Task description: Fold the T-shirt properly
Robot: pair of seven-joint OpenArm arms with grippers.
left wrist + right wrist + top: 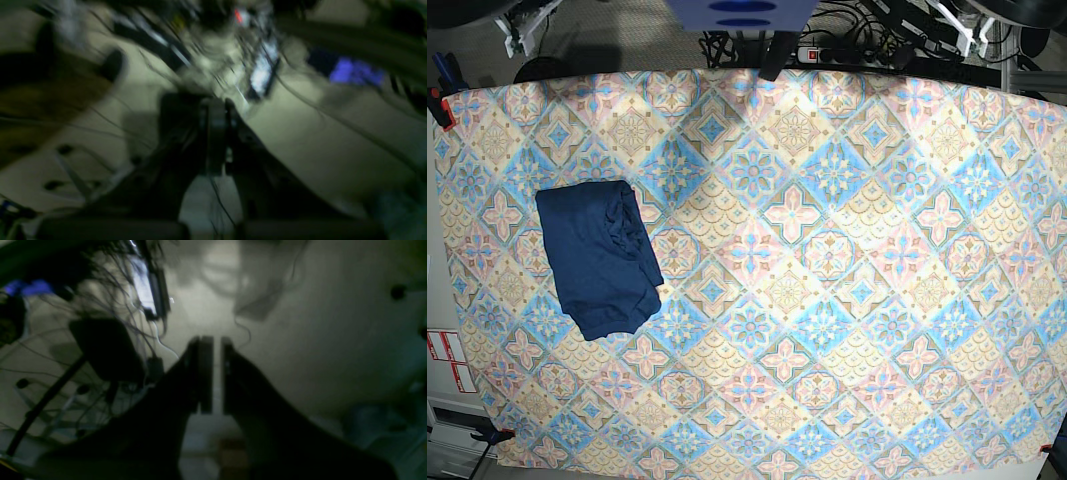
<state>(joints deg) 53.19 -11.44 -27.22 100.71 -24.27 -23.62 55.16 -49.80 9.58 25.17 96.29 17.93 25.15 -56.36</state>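
The T-shirt lies folded into a compact dark navy bundle on the left part of the tablecloth in the base view. Both arms show in that view. In the blurred left wrist view my left gripper is shut and empty, its dark fingers pressed together, pointing at a pale floor with cables. The right wrist view shows my right gripper with only a thin slit between its fingers and nothing in it, also facing the floor. The shirt appears in neither wrist view.
A power strip with tangled cables runs along the table's far edge. A red clamp grips the cloth at the far left corner. A dark stand and wires sit on the floor.
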